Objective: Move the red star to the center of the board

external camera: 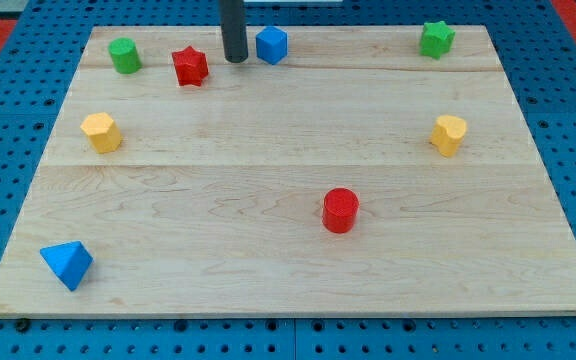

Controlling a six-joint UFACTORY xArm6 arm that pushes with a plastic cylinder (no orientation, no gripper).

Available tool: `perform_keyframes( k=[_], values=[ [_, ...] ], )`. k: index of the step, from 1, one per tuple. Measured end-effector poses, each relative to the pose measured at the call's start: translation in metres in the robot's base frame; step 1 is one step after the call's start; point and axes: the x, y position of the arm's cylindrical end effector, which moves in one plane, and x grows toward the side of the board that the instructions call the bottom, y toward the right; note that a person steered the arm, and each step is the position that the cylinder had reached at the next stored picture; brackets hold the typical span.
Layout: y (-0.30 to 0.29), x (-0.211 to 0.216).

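The red star [190,66] lies near the view's top left on the wooden board [288,220]. My tip [235,59] stands just to the right of the star, with a small gap, between it and the blue cube [271,45]. The rod comes down from the view's top edge.
A green cylinder [123,54] sits left of the star. A green star [436,39] is at the top right. Yellow blocks lie at the left [101,132] and right [449,134]. A red cylinder [340,210] is lower middle. A blue triangular block [67,264] is at the bottom left.
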Motion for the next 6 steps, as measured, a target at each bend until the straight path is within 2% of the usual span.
perform_keyframes(
  k=[2, 3, 4, 5, 6],
  values=[
    [0.0, -0.002],
    [0.017, 0.033],
    [0.077, 0.089],
    [0.081, 0.093],
    [0.056, 0.051]
  ],
)
